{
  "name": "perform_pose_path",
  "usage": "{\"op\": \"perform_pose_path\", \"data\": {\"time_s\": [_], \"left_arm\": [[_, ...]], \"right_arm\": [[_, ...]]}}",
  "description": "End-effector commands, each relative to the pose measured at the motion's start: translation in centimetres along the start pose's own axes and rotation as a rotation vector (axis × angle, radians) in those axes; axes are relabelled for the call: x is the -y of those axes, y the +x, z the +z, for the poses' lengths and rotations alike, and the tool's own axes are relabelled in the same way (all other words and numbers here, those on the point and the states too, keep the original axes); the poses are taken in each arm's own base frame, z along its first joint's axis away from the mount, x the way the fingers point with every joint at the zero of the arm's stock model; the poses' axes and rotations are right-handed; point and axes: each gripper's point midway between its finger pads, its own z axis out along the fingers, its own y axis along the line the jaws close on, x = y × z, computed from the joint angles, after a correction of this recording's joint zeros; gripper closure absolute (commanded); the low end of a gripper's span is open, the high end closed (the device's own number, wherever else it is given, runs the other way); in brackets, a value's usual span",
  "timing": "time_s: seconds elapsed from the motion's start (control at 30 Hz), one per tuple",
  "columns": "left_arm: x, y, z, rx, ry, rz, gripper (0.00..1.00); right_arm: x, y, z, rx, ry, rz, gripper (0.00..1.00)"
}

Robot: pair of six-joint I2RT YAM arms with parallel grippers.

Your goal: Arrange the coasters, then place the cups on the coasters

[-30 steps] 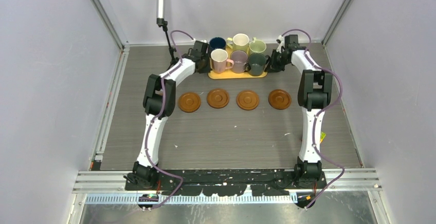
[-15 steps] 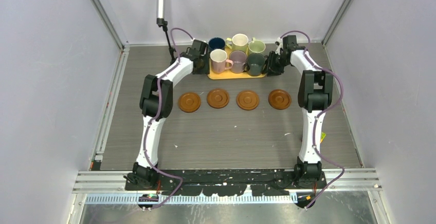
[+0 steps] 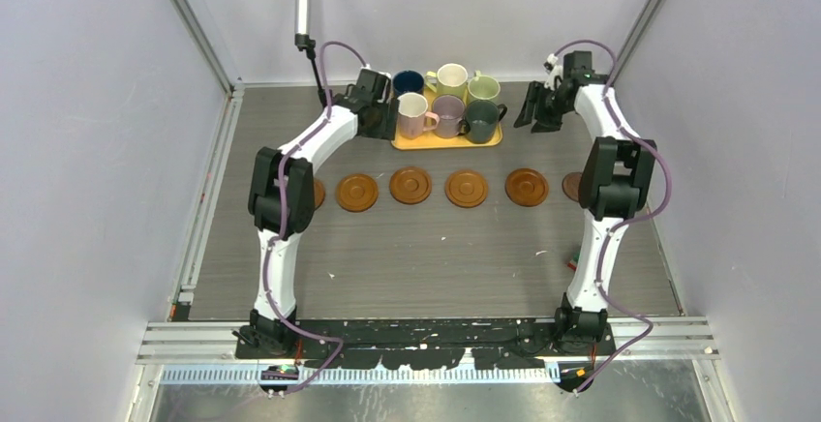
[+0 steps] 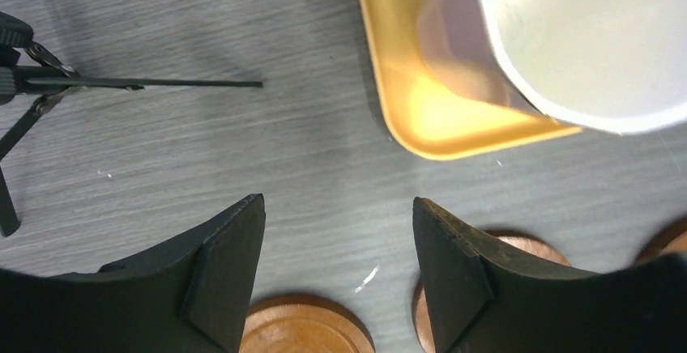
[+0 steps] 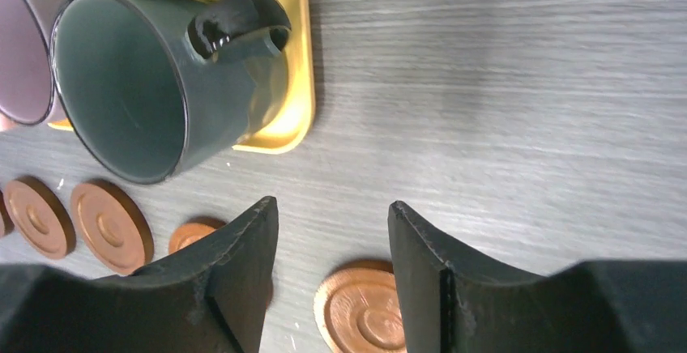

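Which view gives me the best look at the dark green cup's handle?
Right wrist: the dark green cup sits close and large, with its handle plainly visible over the tray. Top external shows the cup small, at the tray's front right corner. Left wrist does not show it.

**Desk:** How do the coasters (image 3: 467, 189) lie?

**Me:** I count six round brown wooden discs with raised rims. They sit flat on the table in one row across the middle, each apart from the next. I can only see part of the leftmost coaster (image 3: 319, 193) and the rightmost coaster (image 3: 571, 187). All six are bare.

**Desk:** And the rest?

**Me:** All six stand upright, mouths up, packed together on the yellow-orange tray (image 3: 436, 142) behind that row. At the back are the navy blue cup (image 3: 409, 82), pale yellow cup (image 3: 452, 79) and light green cup (image 3: 484, 86). In front are the pink cup (image 3: 414, 115), mauve cup (image 3: 449, 115) and dark green cup (image 3: 481, 120).
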Motion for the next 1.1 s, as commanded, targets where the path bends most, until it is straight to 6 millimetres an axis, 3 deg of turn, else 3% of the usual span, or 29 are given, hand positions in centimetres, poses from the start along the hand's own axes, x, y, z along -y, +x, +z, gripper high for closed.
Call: {"op": "perform_pose_path", "data": {"time_s": [0.0, 0.17, 0.4, 0.7, 0.8, 1.07], "left_arm": [[1.3, -0.7, -4.0, 0.026, 0.035, 0.124, 0.29], [3.8, 1.0, -7.1, -0.005, 0.182, 0.272, 0.22], [7.8, 5.2, -14.8, -0.027, 0.515, 0.536, 0.18], [9.2, 10.4, -24.1, -0.082, 0.864, 0.684, 0.17], [9.1, 11.2, -25.6, -0.084, 0.893, 0.675, 0.16], [8.8, 12.6, -27.1, -0.119, 0.908, 0.638, 0.15]], "right_arm": [[-0.9, -1.3, -5.5, 0.044, -0.011, -0.153, 0.41], [-1.7, -2.0, -7.9, 0.078, -0.044, -0.356, 0.3], [-3.7, -4.3, -8.8, 0.154, -0.158, -0.717, 0.2], [-3.6, -3.7, -4.8, 0.081, -0.245, -1.083, 0.23], [-3.4, -3.9, -3.0, 0.076, -0.246, -1.154, 0.24], [-3.0, -5.3, 1.0, 0.111, -0.209, -1.215, 0.23]]}}
